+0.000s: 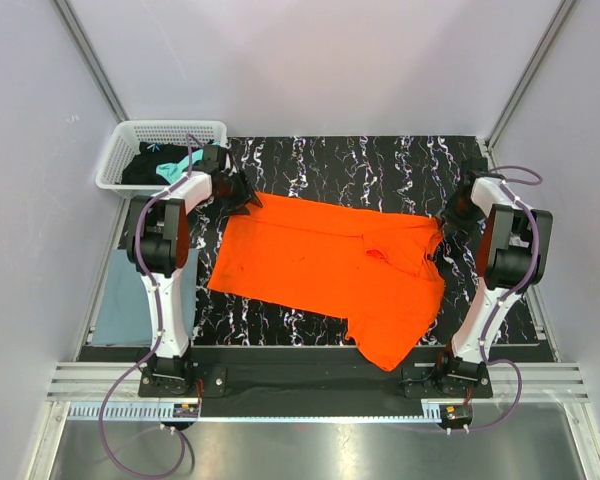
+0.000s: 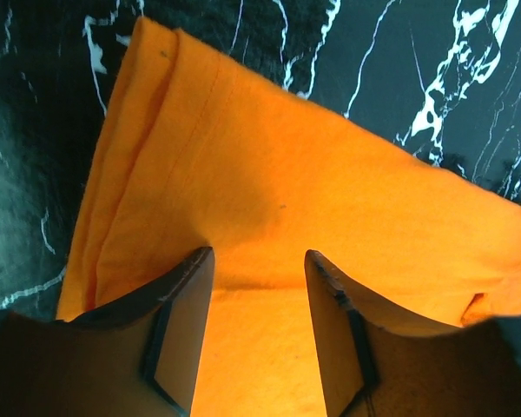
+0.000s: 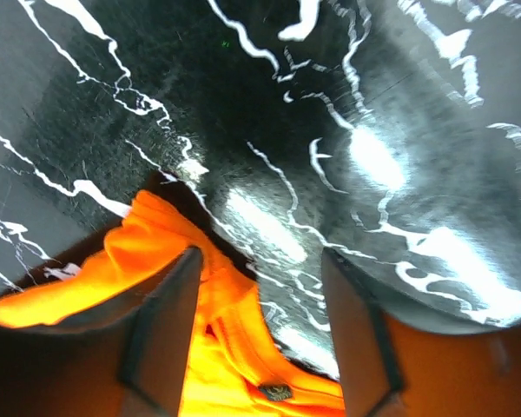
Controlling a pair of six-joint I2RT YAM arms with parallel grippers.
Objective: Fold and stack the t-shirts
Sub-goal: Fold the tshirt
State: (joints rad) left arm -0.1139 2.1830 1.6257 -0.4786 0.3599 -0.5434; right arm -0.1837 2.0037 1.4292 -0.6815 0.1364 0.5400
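Draping 1 corner past the mat (image 1: 380,165) edge — orange t-shirt (image 1: 320,265).

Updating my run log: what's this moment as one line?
orange t-shirt: spread out, unfolded | left claw: open over far-left corner | right claw: open at far-right corner

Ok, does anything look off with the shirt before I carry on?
Yes. The orange shirt lies askew across the table instead of square to it. It is rumpled and doubled over near its right end, and its near right corner hangs past the table's front edge, so it isn't flat for folding.
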